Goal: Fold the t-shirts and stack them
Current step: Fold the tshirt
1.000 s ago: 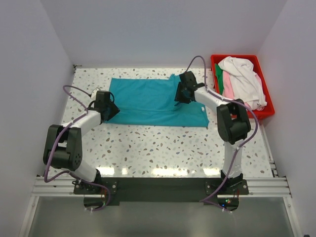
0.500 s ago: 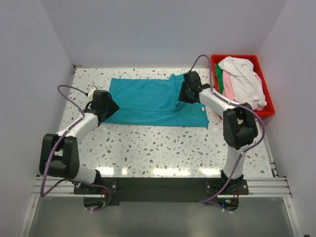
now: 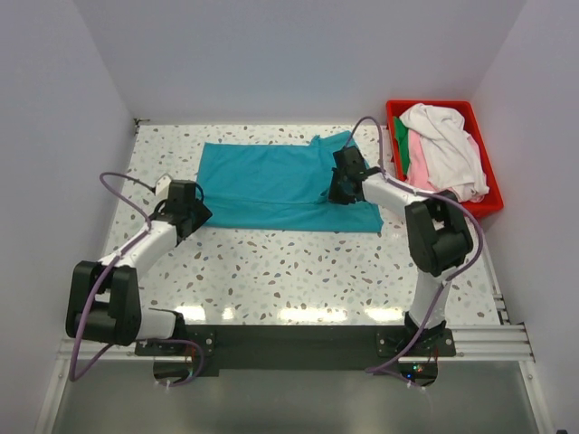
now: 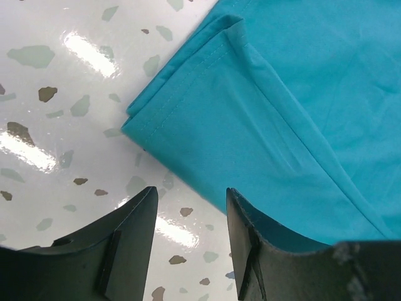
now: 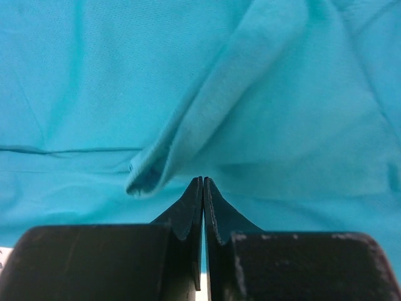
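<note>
T-shirts (image 3: 448, 145) white, pink, green fill red bin (image 3: 432, 105); teal t-shirt (image 3: 271, 181) outside.

The white t-shirt (image 3: 448, 145) hides most of the pink t-shirt (image 3: 418, 155)

A robotics lab work cell

Plain white walls (image 3: 298, 54) box in a speckled terrazzo-pattern table (image 3: 298, 262) on three sides. Two white-and-black arms, the left arm (image 3: 136, 249) and the right arm (image 3: 434, 235), are bolted to a dark base plate (image 3: 298, 348) on an aluminium rail (image 3: 507, 339) at the near edge, with purple cables (image 3: 116, 175) looping off them in the open. The only goods look like staged props: a teal t-shirt (image 3: 262, 181) spread flat on the table and a red bin (image 3: 484, 210) of more clothes in the far right corner; overhead light glares off the tabletop
</note>
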`<state>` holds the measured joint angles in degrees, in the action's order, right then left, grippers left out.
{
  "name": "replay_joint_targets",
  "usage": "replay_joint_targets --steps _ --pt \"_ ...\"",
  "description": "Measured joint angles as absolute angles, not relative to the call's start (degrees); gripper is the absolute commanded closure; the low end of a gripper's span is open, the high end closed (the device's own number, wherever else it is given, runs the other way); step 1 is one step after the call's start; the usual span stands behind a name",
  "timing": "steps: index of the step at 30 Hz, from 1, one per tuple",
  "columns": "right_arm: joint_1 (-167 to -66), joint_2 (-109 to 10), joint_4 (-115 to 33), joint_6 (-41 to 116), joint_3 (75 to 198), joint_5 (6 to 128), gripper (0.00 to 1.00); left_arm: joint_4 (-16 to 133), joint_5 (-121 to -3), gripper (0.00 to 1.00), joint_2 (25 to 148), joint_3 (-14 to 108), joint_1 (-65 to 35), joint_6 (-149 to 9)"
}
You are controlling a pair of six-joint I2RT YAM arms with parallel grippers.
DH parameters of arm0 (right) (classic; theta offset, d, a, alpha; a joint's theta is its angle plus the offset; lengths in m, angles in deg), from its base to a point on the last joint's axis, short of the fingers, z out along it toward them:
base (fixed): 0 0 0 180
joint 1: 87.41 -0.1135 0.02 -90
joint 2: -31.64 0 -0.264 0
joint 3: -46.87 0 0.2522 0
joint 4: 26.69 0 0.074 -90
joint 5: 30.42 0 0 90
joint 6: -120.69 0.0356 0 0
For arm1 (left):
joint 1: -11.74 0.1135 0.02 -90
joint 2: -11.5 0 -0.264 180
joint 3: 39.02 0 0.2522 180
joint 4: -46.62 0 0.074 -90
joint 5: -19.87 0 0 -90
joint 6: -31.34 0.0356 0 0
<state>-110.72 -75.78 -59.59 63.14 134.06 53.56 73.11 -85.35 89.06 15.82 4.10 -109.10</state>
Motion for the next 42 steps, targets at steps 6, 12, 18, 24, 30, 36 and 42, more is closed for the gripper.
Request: replay_joint_targets --steps 6,12,18,24,30,36,42 --pt "-111.13 -83.08 -60.03 63.29 140.86 56.33 0.93 73.35 -86.34 0.34 86.78 13.96 4.1 -109.27" --pt "-111.13 -86.75 -59.92 63.97 146.72 57.86 0.75 73.29 -86.95 0.31 86.61 12.52 4.28 -110.39" --pt "-111.13 -87.73 -60.16 64.19 147.31 58.65 0.63 72.61 -87.71 0.3 89.19 12.32 4.93 -111.68" --pt "-111.13 -87.75 -60.2 63.53 146.63 58.32 0.43 71.01 -88.35 0.32 94.15 12.32 5.7 -112.62" --pt "-110.8 -78.2 -62.34 62.59 137.3 53.51 0.35 67.49 -88.87 0.39 95.77 12.5 7.03 -113.23" --pt "-108.42 -62.22 -62.74 63.29 123.94 49.25 0.3 65.15 -89.46 0.48 97.74 13.24 7.6 -114.06" --pt "-100.75 -56.21 -62.36 64.19 114.13 48.36 0.31 64.3 -89.94 0.67 98.98 13.66 7.62 -115.17"
